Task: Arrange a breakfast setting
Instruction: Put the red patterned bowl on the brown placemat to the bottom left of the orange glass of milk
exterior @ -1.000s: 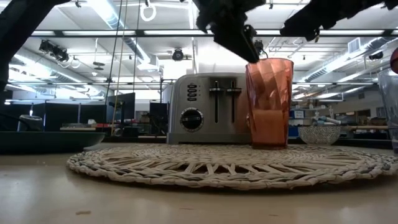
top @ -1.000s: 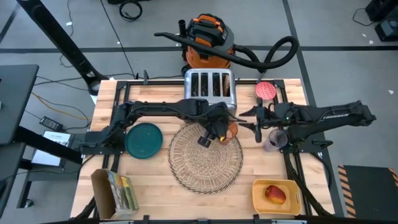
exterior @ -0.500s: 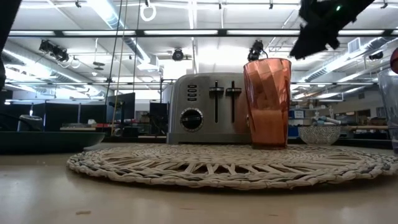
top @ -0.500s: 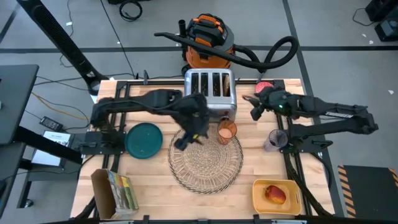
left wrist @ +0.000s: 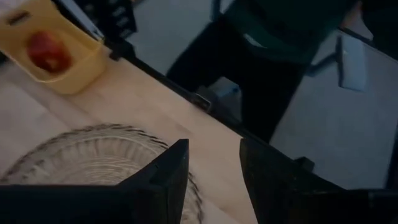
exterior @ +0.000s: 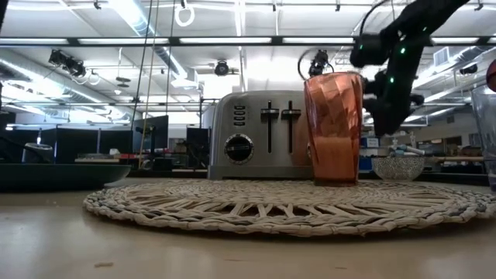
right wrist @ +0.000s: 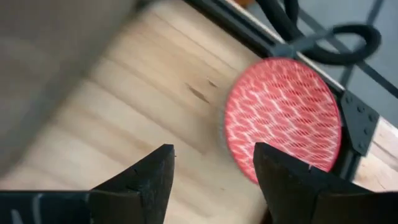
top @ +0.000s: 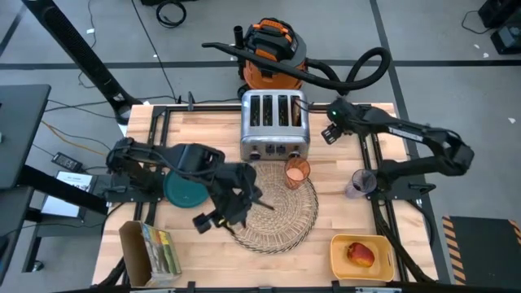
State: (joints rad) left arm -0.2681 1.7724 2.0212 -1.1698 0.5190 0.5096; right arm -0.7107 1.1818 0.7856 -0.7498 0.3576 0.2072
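Wooden table (top: 187, 224) bears two cups (top: 297, 172), one placemat (top: 273, 213); both jaws released, empty.

Grey floor; orange shop vacuum (top: 273, 45) behind table; ceiling strip lights (exterior: 232, 40)

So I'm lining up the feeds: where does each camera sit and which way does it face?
High: overhead, straight down; both arms, left gripper by the placemat.
Low: table height, facing cup and toaster; one dark arm.
Left wrist: past its gripper toward the tray's apple.
Right wrist: gripper open over the pink-red bowl.
Shared: high and low both show the cups.
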